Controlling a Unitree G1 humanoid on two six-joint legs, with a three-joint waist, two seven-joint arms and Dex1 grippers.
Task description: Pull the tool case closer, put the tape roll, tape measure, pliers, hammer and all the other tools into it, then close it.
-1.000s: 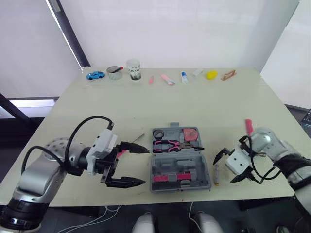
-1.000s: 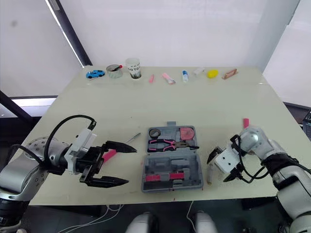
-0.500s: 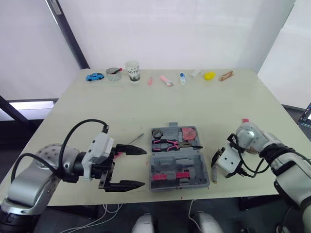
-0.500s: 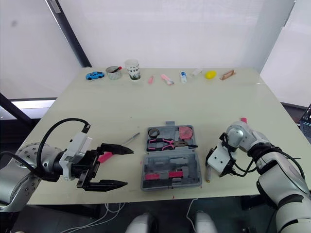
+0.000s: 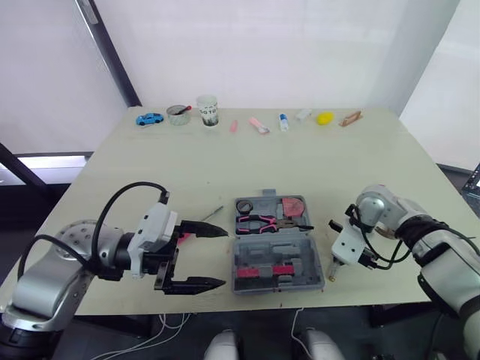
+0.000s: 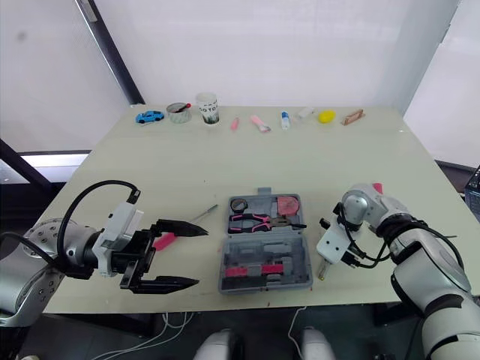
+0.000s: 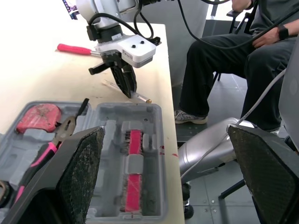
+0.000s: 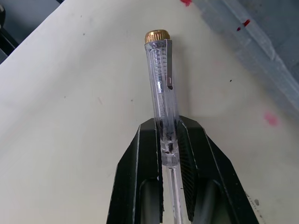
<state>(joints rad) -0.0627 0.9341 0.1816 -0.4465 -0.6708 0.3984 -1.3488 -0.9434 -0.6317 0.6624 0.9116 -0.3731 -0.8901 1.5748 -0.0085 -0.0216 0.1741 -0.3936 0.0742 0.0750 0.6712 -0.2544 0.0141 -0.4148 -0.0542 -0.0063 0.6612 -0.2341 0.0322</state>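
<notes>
The grey tool case (image 5: 274,244) lies open at the table's front centre. Its far half holds pink-handled pliers (image 5: 259,222), a black ring (image 5: 244,205) and a red tape measure (image 5: 293,206). To the right of the case, my right gripper (image 8: 167,128) is shut on a clear tester screwdriver (image 8: 161,79) with a brass cap, low against the table. My left gripper (image 5: 223,258) stands open to the left of the case with nothing in it. A pink-handled screwdriver (image 6: 166,239) lies just behind the left gripper. A red-handled tool (image 7: 74,48) lies beyond the right arm.
Along the far edge stand a blue toy car (image 5: 149,118), a small tin (image 5: 178,114), a cup (image 5: 207,109), a yellow object (image 5: 325,117) and several small items. A seated person (image 7: 233,56) is past the table's front edge, which runs close beside the case.
My right gripper has gone from open to shut on the tester screwdriver, drawing in a little toward the case. The left arm has hardly moved.
</notes>
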